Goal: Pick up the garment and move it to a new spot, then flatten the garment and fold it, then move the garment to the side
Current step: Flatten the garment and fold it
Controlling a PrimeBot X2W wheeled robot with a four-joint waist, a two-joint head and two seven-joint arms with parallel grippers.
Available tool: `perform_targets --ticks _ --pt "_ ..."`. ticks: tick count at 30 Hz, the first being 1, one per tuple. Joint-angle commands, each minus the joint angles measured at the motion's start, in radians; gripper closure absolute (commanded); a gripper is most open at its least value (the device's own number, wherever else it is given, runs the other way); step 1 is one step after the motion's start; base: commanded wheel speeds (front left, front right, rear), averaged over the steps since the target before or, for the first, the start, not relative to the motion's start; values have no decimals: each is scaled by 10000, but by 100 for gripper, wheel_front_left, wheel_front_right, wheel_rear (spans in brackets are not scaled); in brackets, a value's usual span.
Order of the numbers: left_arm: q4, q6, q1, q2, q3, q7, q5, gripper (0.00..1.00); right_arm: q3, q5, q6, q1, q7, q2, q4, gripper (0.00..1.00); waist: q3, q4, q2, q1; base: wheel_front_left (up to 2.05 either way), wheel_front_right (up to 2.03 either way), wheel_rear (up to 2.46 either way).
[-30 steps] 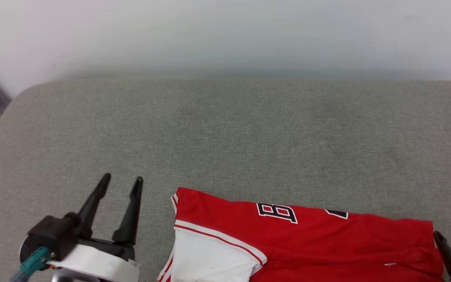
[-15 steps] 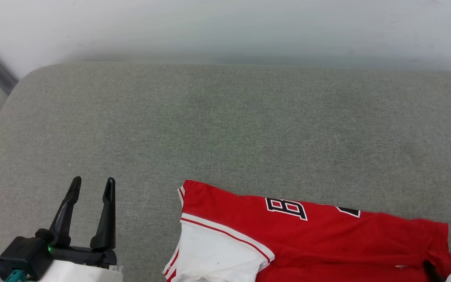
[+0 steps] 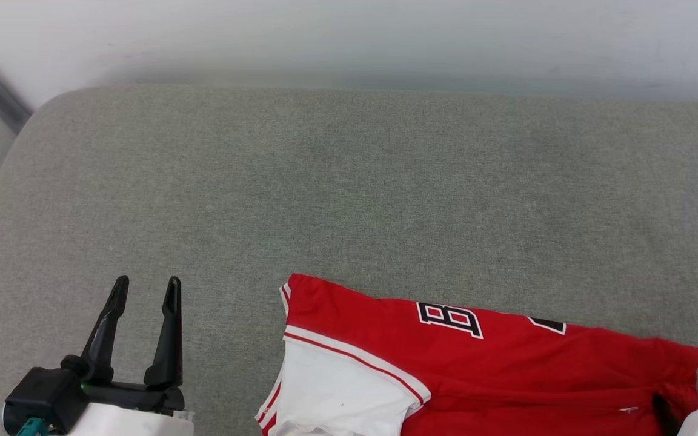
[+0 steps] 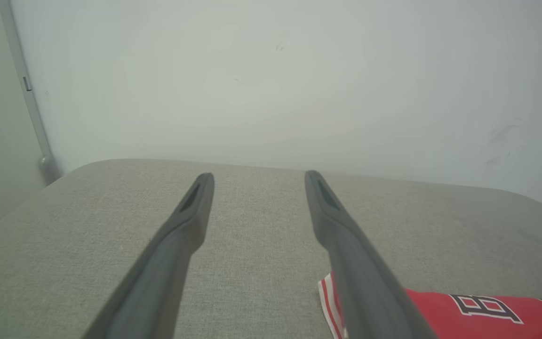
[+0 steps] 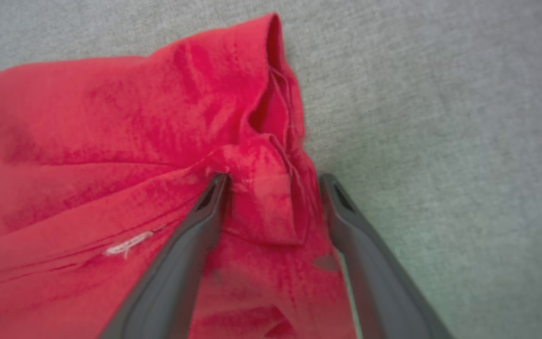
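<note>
the shirt (image 3: pixel 506 363) lies lower right in my head view on the grey cushion (image 3: pixel 349 181) — my right gripper (image 5: pixel 273 181) straddles its bunched corner, fingers apart; my left gripper (image 3: pixel 146 287), lower left, is spread too.

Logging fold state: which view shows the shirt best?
Head view: the shirt shows its white sleeve, striped trim and lettering, though the bottom edge cuts it off. Left wrist view catches one trimmed corner; right wrist view a bunched red edge between the fingers of the open right gripper.
</note>
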Motion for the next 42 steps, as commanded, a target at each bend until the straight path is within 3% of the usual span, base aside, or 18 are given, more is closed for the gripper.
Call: perform_targets --ticks 1,2,4,12,17,24,30,42 --pt "38 -12 -143 50 -73 -21 -72 0 767 200 138 81 440 622 798 0 25 -9 0 1 0 0 0" --pt "69 -13 -153 78 -107 -21 -91 0 943 224 144 81 502 629 876 55 35 -12 0 1 0 0 0" --pt "117 -14 -201 164 -183 -21 -75 0 1186 308 149 58 353 580 910 100 42 -10 0 1 0 0 0" --pt "228 -16 -97 232 -190 -21 -151 0 572 118 69 -121 -414 -117 551 100 -101 -109 0 1 0 0 0" --pt "232 -17 1 257 -248 -21 -149 0 -477 -188 51 -248 -695 -580 331 100 -231 -256 0 1 0 0 0" --pt "291 -16 -4 328 -380 -21 -131 0 -1978 -1611 71 -807 -782 -615 480 100 -359 -492 0 1 0 0 0" --pt "356 -16 241 291 -444 -21 -132 0 -1302 -1446 71 -516 -407 -330 -213 100 -677 -702 0 1 0 0 0" --pt "468 -17 526 144 -644 -22 -146 0 831 -290 72 784 1237 377 -3394 100 -1112 -919 0 1 0 0 0"
